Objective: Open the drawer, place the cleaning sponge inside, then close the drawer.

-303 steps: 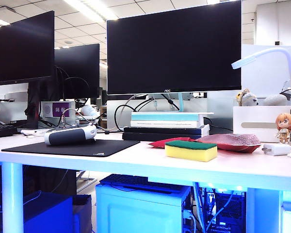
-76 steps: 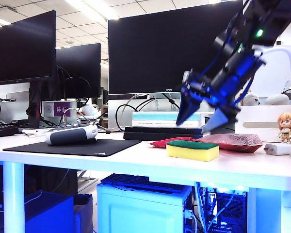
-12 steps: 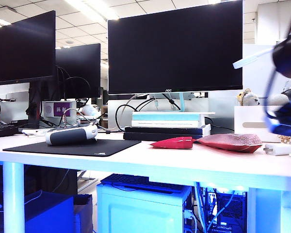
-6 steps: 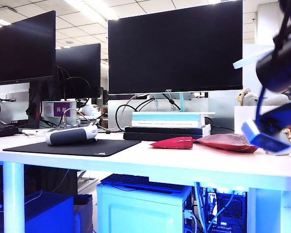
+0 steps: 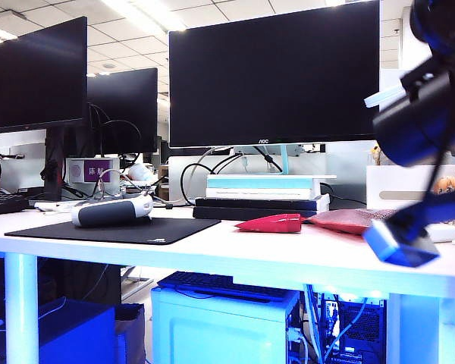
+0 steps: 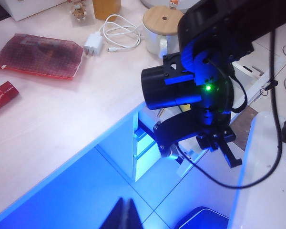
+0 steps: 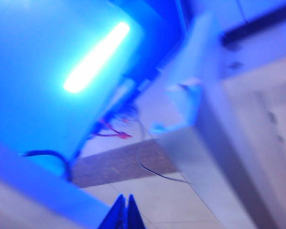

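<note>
Right arm hangs past the table (image 5: 212, 254) edge at 4 o'clock in exterior view, wrist angled down toward the white drawer unit (image 6: 144, 151) beneath the tabletop. Right gripper (image 7: 123, 213) fingers pressed together, nothing between them; view blurred. Left gripper (image 6: 125, 214) poised over the floor, fingers together, empty. Cleaning sponge partly seen in the open drawer, behind the right arm. Red packets (image 5: 271, 223) on table, 3 o'clock of the black mouse mat (image 5: 110, 230).
</note>
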You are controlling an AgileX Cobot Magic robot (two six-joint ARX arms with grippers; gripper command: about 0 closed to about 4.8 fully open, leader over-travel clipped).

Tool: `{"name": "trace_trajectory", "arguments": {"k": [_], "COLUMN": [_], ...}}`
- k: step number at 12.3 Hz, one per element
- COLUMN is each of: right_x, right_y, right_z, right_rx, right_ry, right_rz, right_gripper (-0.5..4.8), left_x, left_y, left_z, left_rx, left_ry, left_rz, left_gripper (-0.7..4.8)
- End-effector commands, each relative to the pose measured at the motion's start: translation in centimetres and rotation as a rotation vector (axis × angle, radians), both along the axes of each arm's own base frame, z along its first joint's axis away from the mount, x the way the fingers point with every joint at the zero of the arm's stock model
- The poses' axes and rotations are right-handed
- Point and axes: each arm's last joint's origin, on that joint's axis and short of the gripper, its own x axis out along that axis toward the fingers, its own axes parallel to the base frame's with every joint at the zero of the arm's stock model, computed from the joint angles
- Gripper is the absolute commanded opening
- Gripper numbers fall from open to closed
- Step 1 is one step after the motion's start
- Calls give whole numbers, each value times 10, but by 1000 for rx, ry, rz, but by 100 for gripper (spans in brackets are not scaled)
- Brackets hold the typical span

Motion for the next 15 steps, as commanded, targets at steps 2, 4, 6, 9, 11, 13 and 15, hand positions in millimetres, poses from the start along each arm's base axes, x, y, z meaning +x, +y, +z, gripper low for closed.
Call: {"name": "trace_trajectory", "arguments": {"k": [2, 4, 6, 9, 11, 13, 15], "right_x": [2, 7, 10, 17, 22, 25, 30], "right_y": [-3, -2, -2, -1, 0, 0, 0], "right_z": [-22, -24, -25, -27, -27, -28, -28], "right_rx": [-109, -140, -154, -205, -225, -233, -278], "right_ry": [-33, -96, -130, -230, -297, -335, -407], "right_rz": [37, 49, 49, 51, 46, 44, 47], "right_gripper": [-1, -1, -1, -1, -1, -1, -1], "left_x": [0, 0, 0, 0, 0, 0, 0], "left_y": [0, 0, 0, 0, 0, 0, 0], "left_z": [2, 2, 2, 2, 2, 2, 2], "left_rx": [-11, -11, -11, -11, -11, -11, -11], "left_ry": [-12, -12, -12, -11, -11, -11, -11], "left_rz": [-4, -4, -4, -4, -4, -4, -4], "left_gripper": [-5, -5, -5, -5, -5, -5, -5]}}
